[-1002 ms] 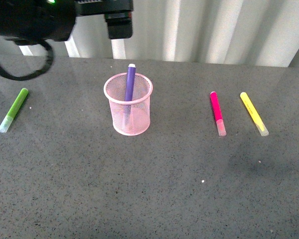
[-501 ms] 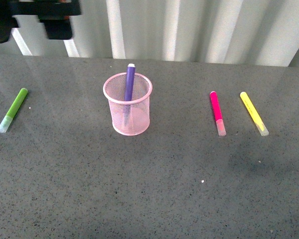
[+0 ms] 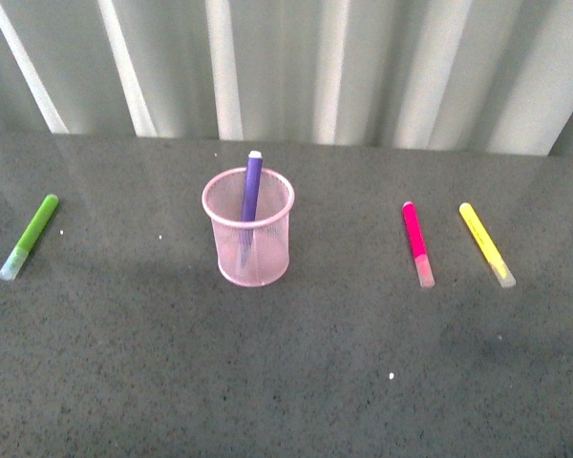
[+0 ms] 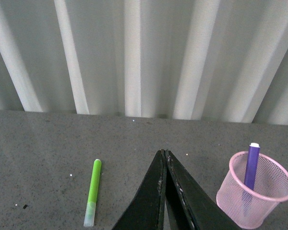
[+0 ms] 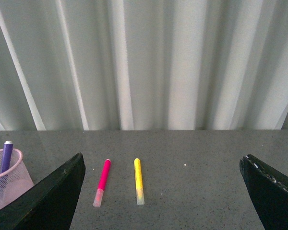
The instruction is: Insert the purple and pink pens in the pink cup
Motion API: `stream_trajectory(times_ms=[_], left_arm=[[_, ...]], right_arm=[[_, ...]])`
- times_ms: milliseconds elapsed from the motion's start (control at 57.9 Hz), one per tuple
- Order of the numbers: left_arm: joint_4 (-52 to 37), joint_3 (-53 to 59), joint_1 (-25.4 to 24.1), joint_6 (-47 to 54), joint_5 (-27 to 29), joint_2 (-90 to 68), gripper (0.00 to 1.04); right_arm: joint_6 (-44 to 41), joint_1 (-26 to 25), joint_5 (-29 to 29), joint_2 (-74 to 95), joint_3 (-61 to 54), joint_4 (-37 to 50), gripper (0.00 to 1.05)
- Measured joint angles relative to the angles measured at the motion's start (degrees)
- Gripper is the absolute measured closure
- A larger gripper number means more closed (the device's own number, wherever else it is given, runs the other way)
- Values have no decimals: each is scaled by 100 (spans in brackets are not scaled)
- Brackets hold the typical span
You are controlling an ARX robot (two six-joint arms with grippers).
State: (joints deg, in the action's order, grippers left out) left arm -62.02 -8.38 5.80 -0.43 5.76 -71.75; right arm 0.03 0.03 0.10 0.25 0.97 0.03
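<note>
Near side: L arm no longer shows in the front view. A sec ago it hung over the pink cup [image 3: 267, 253], half a sec ago it was off to the far left, now it is gone. Left gripper [image 4: 164, 152] seen only from its own wrist cam: jaws pressed together, nothing between them, drawn back near-left of the cup. Right gripper [image 5: 162, 157]: jaws spread wide, empty, on the near side, facing the pens on the right.

Judgement: L arm's part looks done, 1 of 2 pens in. Next move likely falls to R arm.

Mid table [image 3: 286, 382]: pink pen [image 3: 416, 239] lies flat, well right of the cup, clear cap toward the near edge, not yet picked up. Yellow marker [image 3: 485, 240] lies just beside it on the right, roughly parallel, not touching. This is the main hazard, as a wide grab could catch or nudge it. Green marker [image 3: 31, 234] is well left of the cup, out of the way.

Cup upright, left of centre. Purple pen [image 3: 252, 186] stands in it, leaning slightly, top above the rim, same pose as a sec ago. It takes part of the opening, but room appears to remain.

Far: corrugated wall [image 3: 363, 67] behind the table edge. Nothing stands btw pink pen and cup.
</note>
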Motion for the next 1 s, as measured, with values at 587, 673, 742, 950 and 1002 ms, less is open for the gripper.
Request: stream_trajectory(times_ms=[587,673,742,950,1002], left_arm=[[1934,710,-568,2,-573,2712,101],[2249,710,-568,2,-570,3084,101],[2490,713,-568,2,-570,3355,101],[3226,717,-568,2,-570,4162,101],[3370,717,-568,2,-570,4317,101]], right_arm=[[0,0,0,0,0,0,7],[0,0,0,0,0,0,7],[0,0,0,0,0,0,7],[0,0,0,0,0,0,7],[0,0,0,0,0,0,7]])
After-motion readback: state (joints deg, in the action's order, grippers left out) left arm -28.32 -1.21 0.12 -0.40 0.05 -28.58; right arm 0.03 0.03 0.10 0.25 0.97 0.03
